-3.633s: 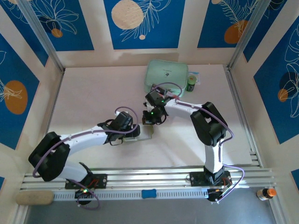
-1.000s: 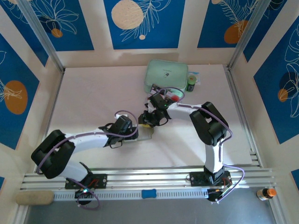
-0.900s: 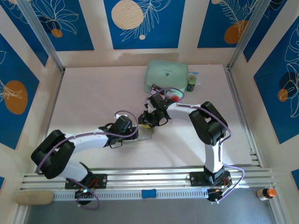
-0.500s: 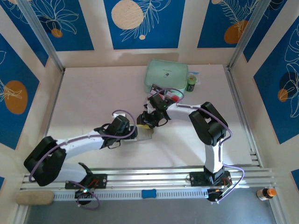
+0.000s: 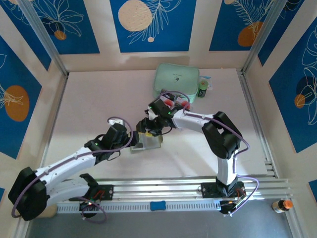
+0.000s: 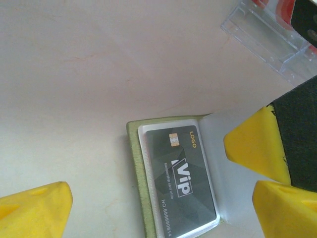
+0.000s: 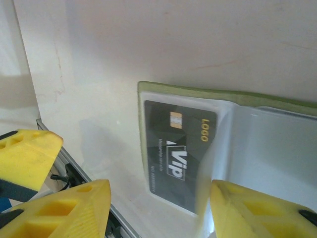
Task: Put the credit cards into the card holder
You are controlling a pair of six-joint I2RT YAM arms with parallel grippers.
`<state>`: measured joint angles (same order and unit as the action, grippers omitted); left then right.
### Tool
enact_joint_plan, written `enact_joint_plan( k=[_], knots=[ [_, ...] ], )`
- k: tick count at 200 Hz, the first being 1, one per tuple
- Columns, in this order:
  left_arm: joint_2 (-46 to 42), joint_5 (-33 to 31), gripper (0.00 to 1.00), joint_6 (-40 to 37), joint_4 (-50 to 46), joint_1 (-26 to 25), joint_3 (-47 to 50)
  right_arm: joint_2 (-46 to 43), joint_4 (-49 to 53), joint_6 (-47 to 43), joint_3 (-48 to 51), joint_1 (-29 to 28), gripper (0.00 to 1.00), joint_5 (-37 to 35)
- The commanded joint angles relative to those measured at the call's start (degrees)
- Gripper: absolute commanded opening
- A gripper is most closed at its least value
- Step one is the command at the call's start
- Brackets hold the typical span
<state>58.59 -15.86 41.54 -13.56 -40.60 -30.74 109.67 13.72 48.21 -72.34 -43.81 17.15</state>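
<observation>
card holder (image 5: pixel 153 144) lies open and flat on the tabletop (image 5: pixel 94 99), near the front-centre, btwn the two arms. in the left wrist view its olive edge (image 6: pixel 132 168) frames a clear pocket w/ a dark vip card (image 6: pixel 181 183) tucked inside; the greyish inner leaf runs off to the right.

left gripper (image 5: pixel 133 145) sits at the holder's left side, jaws wide apart & holding nothing. its yellow fingers (image 6: pixel 34 208) straddle the holder at the bottom of its own cam, the pocket lying btwn them.

right gripper (image 5: pixel 146 130) comes in from the far side, just above the holder. its jaws are parted too, nothing clamped that i can see. in its wrist cam (image 7: pixel 163 208) the pocket's near corner lies btwn the fingers, and one finger (image 7: pixel 252 213) sits over the grey inner leaf; touching or not, can't tell.

clear tray (image 6: pixel 262 29) w/ the credit cards (image 6: pixel 285 7), red showing, lies just beyond the holder, by the right arm, apart from both grippers. mint zip case (image 5: pixel 177 79) is further back.
</observation>
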Motion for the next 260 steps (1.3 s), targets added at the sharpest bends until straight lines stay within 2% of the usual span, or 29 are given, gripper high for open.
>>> enact_joint_plan(
  k=[1,71,124,260],
  knots=[
    [-2.07,-1.63,0.94,0.03,-1.95,0.89,0.95,2.31,2.1,1.03,-2.89,-1.74,0.55,0.74],
    [-6.03,-2.07,0.94,0.21,-3.95,1.99,2.09,9.86,2.49,3.5,-8.66,-3.45,0.56,1.03],
    [-5.52,-1.36,0.94,0.12,-3.09,2.47,2.79,10.37,0.92,5.09,-7.66,-3.13,0.56,2.27],
    [8.98,3.29,0.94,-1.53,6.61,2.54,2.32,5.53,-0.2,6.63,-5.97,0.56,0.55,1.66]
  ],
)
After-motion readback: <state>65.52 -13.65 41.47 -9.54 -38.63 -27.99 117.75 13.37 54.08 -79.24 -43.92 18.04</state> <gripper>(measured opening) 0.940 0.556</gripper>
